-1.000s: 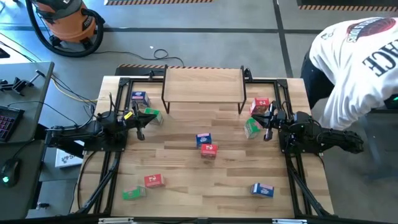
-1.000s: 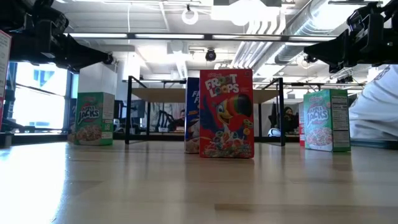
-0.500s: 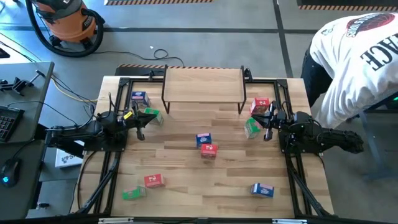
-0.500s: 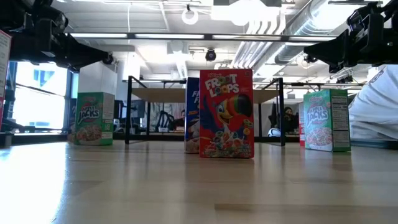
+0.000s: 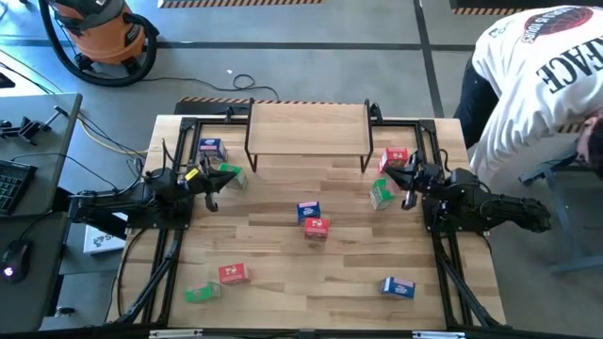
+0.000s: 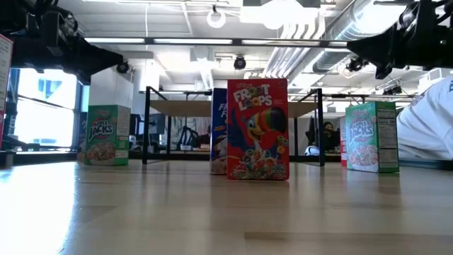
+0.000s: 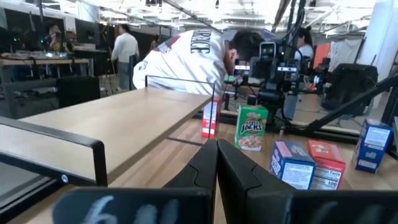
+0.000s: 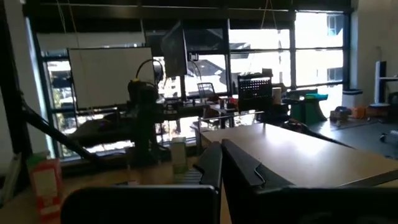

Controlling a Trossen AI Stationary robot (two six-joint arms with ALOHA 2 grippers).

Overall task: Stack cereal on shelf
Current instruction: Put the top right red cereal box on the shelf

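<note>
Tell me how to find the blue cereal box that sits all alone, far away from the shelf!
Start at the wooden shelf at the far edge of the table, then go to the opposite, near edge on the right arm's side. There lies a blue cereal box by itself. The other two blue boxes each have a neighbour close by; this one has none.

Bare top on the shelf point(image 5: 308, 126), open from above. Open tabletop point(image 5: 283, 235) in front of it, blocked mid-table by a blue box point(image 5: 308, 212) touching a red box point(image 5: 317, 227). Green box point(image 5: 382, 193) and red box point(image 5: 394, 160) crowding the shelf's right legs; green box point(image 5: 229, 175) and blue box point(image 5: 210, 149) by its left legs.
</note>
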